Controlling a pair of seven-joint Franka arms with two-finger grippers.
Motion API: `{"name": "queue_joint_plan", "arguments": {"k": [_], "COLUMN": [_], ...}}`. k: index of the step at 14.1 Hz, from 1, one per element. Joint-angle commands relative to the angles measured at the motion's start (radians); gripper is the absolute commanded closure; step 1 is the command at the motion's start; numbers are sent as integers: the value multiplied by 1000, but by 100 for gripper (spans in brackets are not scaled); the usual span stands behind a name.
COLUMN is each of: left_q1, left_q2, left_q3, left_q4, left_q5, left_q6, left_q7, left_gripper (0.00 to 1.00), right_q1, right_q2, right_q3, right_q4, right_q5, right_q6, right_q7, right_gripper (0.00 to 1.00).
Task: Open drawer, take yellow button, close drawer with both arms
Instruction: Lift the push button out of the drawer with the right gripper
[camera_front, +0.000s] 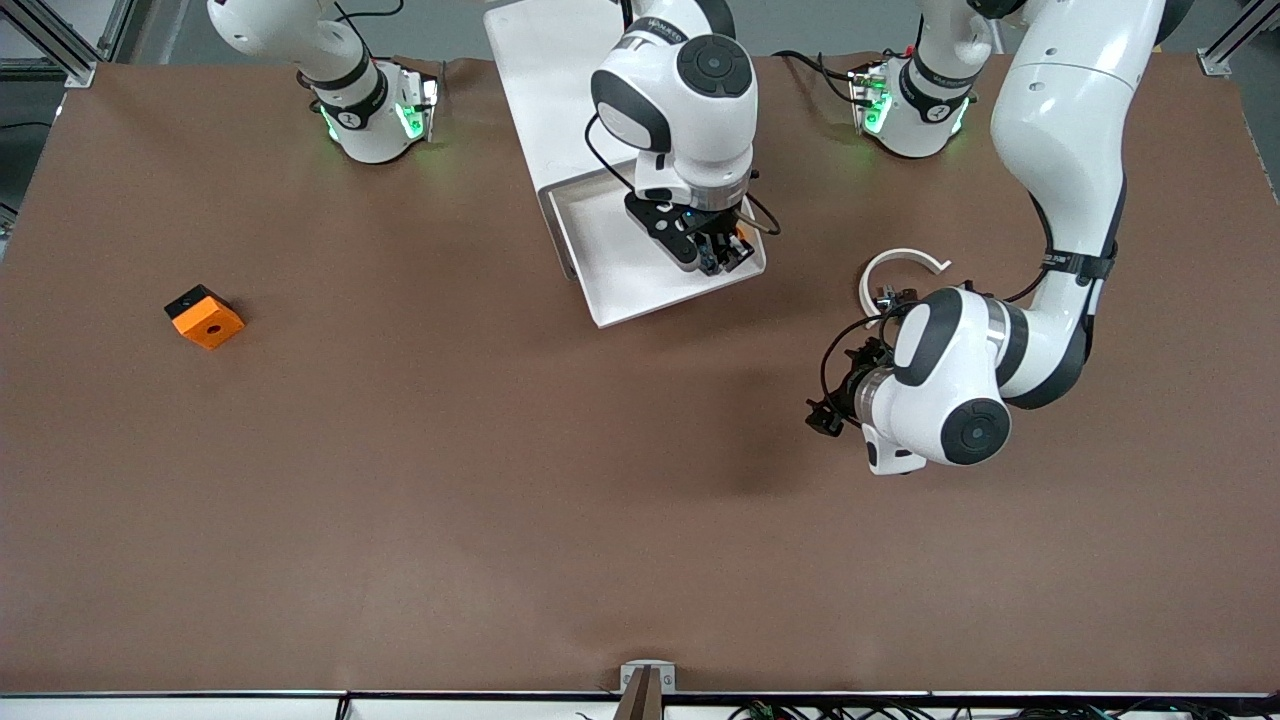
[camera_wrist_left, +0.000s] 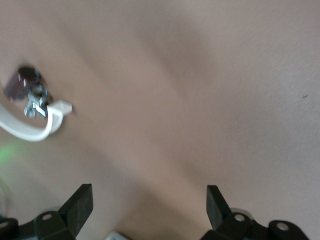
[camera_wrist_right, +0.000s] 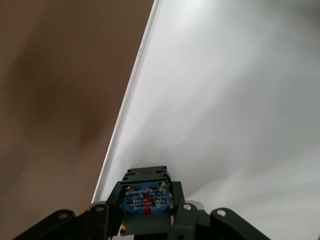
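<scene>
The white drawer (camera_front: 640, 292) stands pulled out from its white cabinet (camera_front: 545, 90) at the robots' side of the table. My right gripper (camera_front: 722, 255) reaches down into the drawer and is shut on the button (camera_front: 741, 237), whose orange cap just shows beside the fingers. In the right wrist view the button's blue-black base (camera_wrist_right: 145, 197) sits clamped between the right gripper's (camera_wrist_right: 146, 212) fingers over the white drawer floor (camera_wrist_right: 240, 100). My left gripper (camera_front: 825, 408) hangs open over bare table toward the left arm's end, its fingers (camera_wrist_left: 80, 200) spread wide with nothing between them.
A white arc (camera_front: 900, 262) (camera_wrist_left: 35, 131) with small black parts (camera_wrist_left: 22, 82) lies beside the left arm's wrist. An orange-and-black square block with a hole (camera_front: 204, 316) sits toward the right arm's end of the brown table (camera_front: 500, 480).
</scene>
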Motion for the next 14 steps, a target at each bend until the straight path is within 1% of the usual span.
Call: {"name": "queue_joint_plan", "arguments": {"k": [1, 3, 4, 5, 6, 10, 12, 14], "left_q1": [-25, -26, -26, -26, -29, -75, -127, -157], "left_q2": [-11, -17, -19, -20, -26, -55, -65, -69], "left_q3": [-4, -4, -6, -6, -6, -9, -7, -11], "left_q4": [40, 55, 55, 55, 54, 52, 52, 49], "left_q5": [112, 123, 126, 129, 131, 168, 169, 168], "left_q6": [15, 66, 84, 101, 113, 146, 146, 146], "left_q7": [70, 122, 139, 151, 165, 173, 171, 171], "left_gripper": [0, 0, 0, 0, 0, 0, 0, 0], "right_q1": [-17, -73, -97, -137, -177, -342, -445, -548], "right_q2": [12, 12, 4, -16, -46, -108, -137, -148], "right_q3": [-6, 0, -1, -3, -3, -10, -14, -14], "right_q4": [64, 148, 167, 176, 176, 173, 164, 132], "right_q5": [1, 15, 39, 71, 84, 85, 82, 79], "right_q6": [-57, -152, -195, -244, -281, -414, -441, -447], "right_q7": [15, -11, -49, -116, -188, -573, -786, -957], "right_gripper": [100, 100, 100, 100, 100, 100, 100, 100]}}
